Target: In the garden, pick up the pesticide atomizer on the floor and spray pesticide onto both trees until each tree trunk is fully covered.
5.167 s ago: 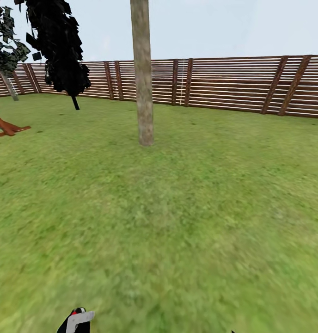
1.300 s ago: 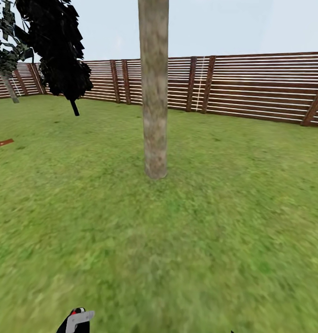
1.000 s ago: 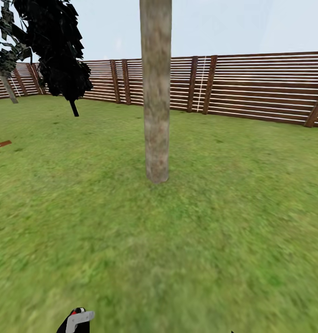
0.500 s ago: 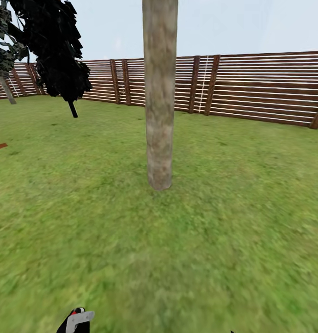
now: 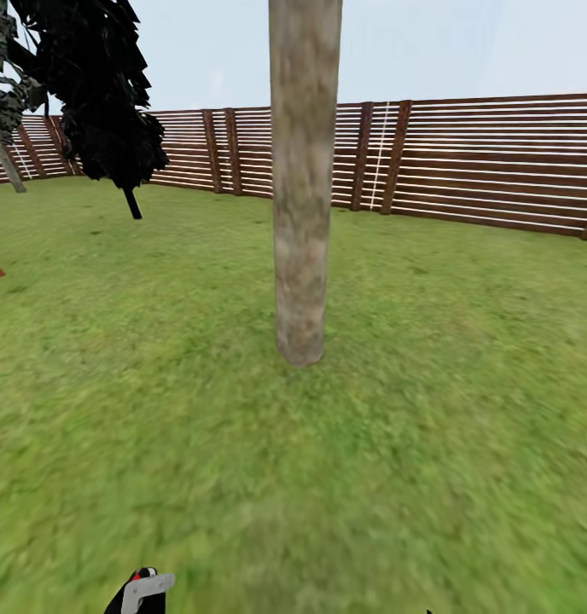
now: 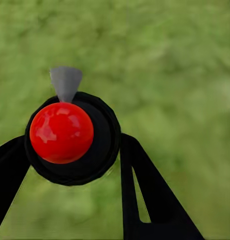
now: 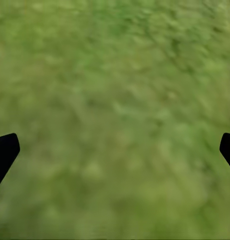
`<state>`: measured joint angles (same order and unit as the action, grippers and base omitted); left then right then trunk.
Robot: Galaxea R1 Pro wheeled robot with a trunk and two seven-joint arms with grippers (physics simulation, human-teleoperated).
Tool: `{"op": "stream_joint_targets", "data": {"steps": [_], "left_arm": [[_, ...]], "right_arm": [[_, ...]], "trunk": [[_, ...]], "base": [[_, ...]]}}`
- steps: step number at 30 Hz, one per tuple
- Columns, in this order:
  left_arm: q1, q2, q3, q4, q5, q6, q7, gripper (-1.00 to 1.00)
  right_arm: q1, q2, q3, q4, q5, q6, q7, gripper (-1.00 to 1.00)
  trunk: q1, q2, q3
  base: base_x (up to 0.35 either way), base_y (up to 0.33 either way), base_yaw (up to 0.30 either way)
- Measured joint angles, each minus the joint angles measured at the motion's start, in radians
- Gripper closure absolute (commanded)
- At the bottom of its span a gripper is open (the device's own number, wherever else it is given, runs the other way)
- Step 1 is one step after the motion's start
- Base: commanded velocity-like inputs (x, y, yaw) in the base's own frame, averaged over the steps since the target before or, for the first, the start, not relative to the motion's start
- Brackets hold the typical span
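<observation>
Head view: tree trunk [image 5: 304,196] looms nearer than before.

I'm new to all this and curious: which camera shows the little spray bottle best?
The left wrist view: the pesticide atomizer sits large between the left tool's fingers, red top and grey nozzle clear. The head view catches just its top at the bottom edge. The right wrist view shows grass.
</observation>
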<state>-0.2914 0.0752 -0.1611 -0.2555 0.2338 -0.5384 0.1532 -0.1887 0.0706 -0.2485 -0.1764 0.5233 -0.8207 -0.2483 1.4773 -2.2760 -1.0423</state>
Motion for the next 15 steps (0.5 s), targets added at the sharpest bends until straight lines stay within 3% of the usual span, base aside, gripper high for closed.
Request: {"op": "stream_joint_targets", "data": {"steps": [15], "left_arm": [[0.0,0.0,0.0,0.001,0.0,-0.001,0.0,1.0]], "right_arm": [[0.0,0.002,0.0,0.0,-0.001,0.0,-0.001,-1.0]], "trunk": [[0.0,0.0,0.008]], "base": [[0.337,0.082,-0.047]]}}
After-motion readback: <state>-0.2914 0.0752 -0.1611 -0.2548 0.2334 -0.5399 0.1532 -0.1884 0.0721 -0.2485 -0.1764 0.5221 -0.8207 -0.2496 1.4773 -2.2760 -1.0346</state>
